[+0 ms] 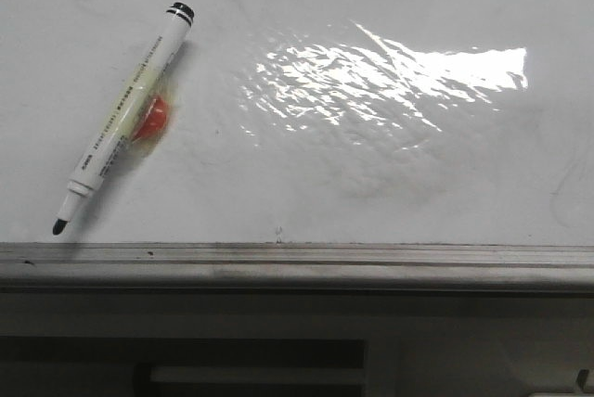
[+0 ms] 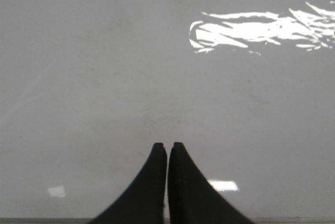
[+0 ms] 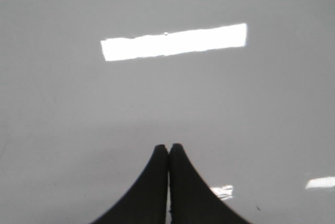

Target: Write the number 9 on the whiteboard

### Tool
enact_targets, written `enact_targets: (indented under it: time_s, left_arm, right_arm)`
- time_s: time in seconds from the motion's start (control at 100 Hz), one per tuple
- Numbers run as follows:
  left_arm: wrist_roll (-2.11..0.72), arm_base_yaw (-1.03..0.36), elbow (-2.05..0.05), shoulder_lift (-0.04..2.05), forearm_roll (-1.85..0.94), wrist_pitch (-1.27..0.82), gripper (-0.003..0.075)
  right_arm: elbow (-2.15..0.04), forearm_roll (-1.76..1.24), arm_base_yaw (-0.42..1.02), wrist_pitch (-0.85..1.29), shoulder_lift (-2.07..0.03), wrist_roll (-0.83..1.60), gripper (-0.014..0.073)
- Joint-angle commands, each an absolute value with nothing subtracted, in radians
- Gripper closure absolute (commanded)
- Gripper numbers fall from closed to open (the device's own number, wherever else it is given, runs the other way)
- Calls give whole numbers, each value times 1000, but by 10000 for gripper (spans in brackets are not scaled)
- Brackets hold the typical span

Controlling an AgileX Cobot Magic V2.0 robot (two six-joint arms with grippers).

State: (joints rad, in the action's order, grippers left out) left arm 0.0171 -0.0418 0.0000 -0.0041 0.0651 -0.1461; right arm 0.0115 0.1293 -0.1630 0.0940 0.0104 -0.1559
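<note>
The whiteboard (image 1: 371, 174) fills the front view, glossy white with a wrinkled shiny film and faint grey smudges; no black number 9 shows on it. A white marker (image 1: 122, 119) with a black cap end and bare black tip lies slanted at the left, propped on a small orange-red object (image 1: 153, 119). Neither gripper shows in the front view. My left gripper (image 2: 167, 145) is shut and empty over bare board (image 2: 104, 77). My right gripper (image 3: 168, 146) is shut and empty over bare board (image 3: 251, 103).
The grey metal frame edge (image 1: 297, 262) runs along the board's near side, with a dark gap and the robot's base below it. Bright lamp glare (image 1: 390, 72) lies on the wrinkled film at the centre right.
</note>
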Motion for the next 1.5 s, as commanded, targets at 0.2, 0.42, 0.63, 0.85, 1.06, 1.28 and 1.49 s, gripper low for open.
enact_targets:
  time_s: [0.2,0.42,0.63,0.85,1.06,1.28,1.49]
  left_arm:
    - [22,-47,4,-32,-161,7,741]
    - [14,-47,-86,-14,-159,-162,741]
    - [-33,-51,-213,57,-161,-208,741]
    - [-60,-51,-265,101,-104,-208,741]
    - [-76,-51,-265,140,-95,-226,735]
    - [-76,-51,-259,144,-95,-187,377]
    - [-65,-51,-259,144,-162,-128,183]
  right_arm:
    - [-38,81,-149,81,16,-148,655]
    - [-151,79,-146,226,16,-148,655]
    - [-219,0,-133,368,16,-148,655]
    - [-281,-26,-129,504,-33,-148,655]
    - [-326,-61,-123,545,-186,-148,655]
    - [-330,-61,-69,504,-231,-148,655]
    - [-330,-61,-23,503,-231,-148,655]
